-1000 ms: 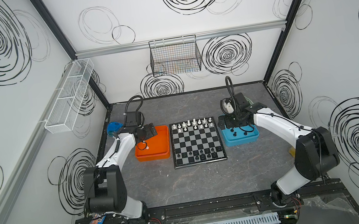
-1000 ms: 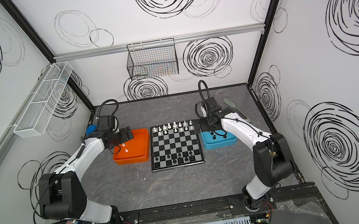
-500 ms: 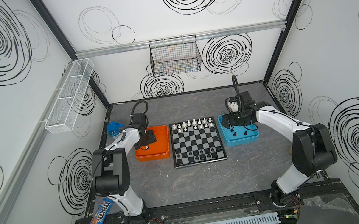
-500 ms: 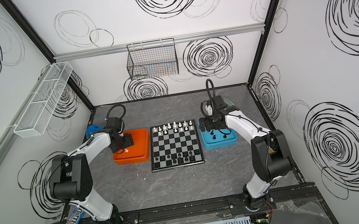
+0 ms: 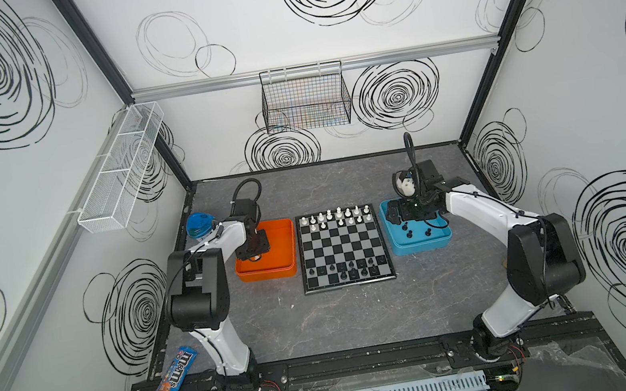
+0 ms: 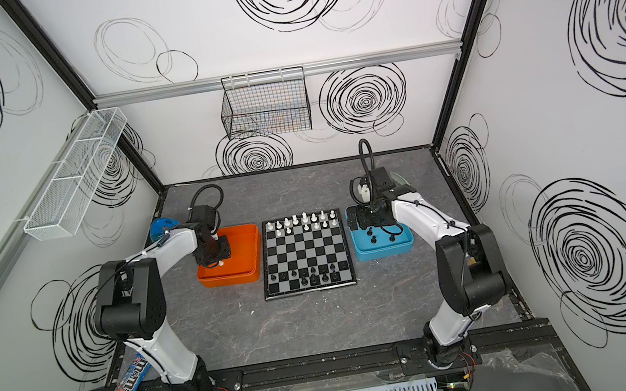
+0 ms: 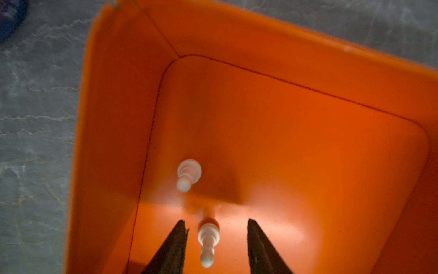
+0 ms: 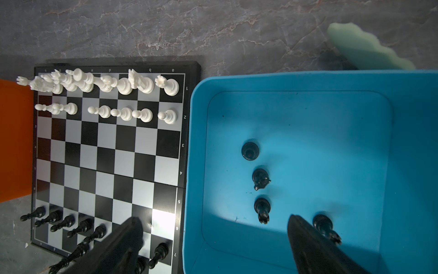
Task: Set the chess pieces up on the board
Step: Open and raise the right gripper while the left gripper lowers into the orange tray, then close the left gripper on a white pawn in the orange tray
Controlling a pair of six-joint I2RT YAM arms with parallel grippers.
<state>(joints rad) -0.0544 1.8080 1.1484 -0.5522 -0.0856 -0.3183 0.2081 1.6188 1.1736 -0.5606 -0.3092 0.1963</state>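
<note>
Filling the board (image 5: 342,244) is mostly done — I see two white pawns (image 7: 188,174) left in the orange tray (image 7: 260,47) and four black pieces (image 8: 260,178) in the blue tray (image 8: 308,83). My left jaws stand apart around one pawn (image 7: 207,242); my right jaws are wide apart and empty.

White swirl-marked walls (image 5: 256,24) enclose a grey marbled tabletop (image 5: 343,326).

Table (image 5: 363,315) (grey marble): board (image 5: 342,244), orange tray (image 5: 266,274), blue tray (image 5: 422,246).
</note>
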